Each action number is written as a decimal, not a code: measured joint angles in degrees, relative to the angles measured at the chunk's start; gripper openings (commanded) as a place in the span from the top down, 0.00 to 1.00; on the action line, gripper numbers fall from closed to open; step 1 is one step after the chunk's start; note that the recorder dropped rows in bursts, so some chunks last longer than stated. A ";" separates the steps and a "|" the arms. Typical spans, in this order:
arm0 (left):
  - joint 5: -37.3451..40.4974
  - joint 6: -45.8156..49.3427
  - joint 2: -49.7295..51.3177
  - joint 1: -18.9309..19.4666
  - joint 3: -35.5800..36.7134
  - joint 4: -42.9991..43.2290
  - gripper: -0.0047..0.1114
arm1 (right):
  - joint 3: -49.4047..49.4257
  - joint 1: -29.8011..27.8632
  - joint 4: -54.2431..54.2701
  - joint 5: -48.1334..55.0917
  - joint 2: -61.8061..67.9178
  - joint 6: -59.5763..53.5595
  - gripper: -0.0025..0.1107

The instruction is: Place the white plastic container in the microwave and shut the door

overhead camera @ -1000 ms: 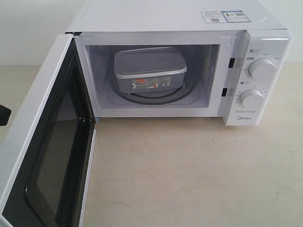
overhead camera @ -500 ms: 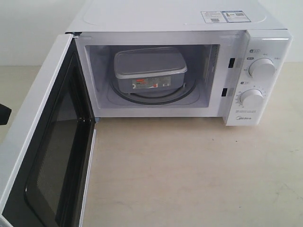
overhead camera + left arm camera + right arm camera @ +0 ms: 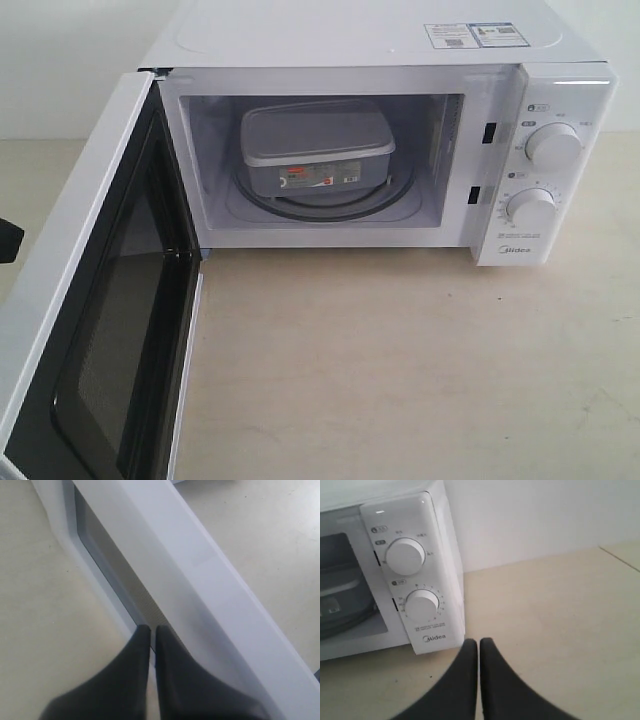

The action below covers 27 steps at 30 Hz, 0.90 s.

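The white plastic container (image 3: 317,148) sits with its lid on, on the glass turntable (image 3: 392,200) inside the microwave (image 3: 300,35), which stands toward the far edge of the counter (image 3: 400,360). Nothing has shifted over the last second: the container is in place, and the door (image 3: 70,300) hangs wide open toward the near left corner. Judging by that, only closing the door is left.

The left end effector (image 3: 152,630), fingers pressed together on nothing, is right at the door's outer face beside its dark window; whether it touches is unclear. The right end effector (image 3: 478,642), likewise pressed together and empty, hangs well in front of the knobs (image 3: 405,556) over the right side of the counter.

The counter is pale beige and lightly speckled, with a plain white wall (image 3: 530,520) behind it.
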 measured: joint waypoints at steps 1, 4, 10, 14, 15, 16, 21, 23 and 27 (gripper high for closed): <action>0.00 0.00 0.00 0.00 0.00 0.00 0.92 | 0.11 0.00 -1.94 0.56 0.00 3.01 0.98; 0.00 0.00 0.00 0.00 0.00 0.00 0.92 | 0.17 0.00 -6.14 2.98 0.00 8.80 0.98; 0.00 0.00 0.00 0.00 0.00 0.00 0.92 | 0.19 0.00 -7.54 6.39 0.00 7.10 0.98; 0.00 0.00 0.00 0.00 0.00 0.00 0.92 | 0.19 0.00 -5.81 6.39 0.00 3.96 0.98; 0.00 0.00 0.00 0.00 0.00 0.00 0.92 | 0.19 0.00 -5.54 6.39 0.00 3.59 0.98; 0.00 0.00 0.00 0.00 0.00 0.00 0.92 | 0.19 0.00 -5.43 6.60 0.00 3.03 0.98; 0.00 0.00 0.00 0.00 0.00 0.00 0.92 | 0.19 0.00 -5.31 7.18 0.00 -2.22 0.98; 0.00 0.00 0.00 0.00 0.00 0.00 0.92 | 0.19 0.00 -5.31 7.28 0.00 -3.17 0.98; 0.00 0.00 0.00 0.00 0.00 0.00 0.92 | 0.19 0.00 -5.18 7.39 0.00 -3.77 0.98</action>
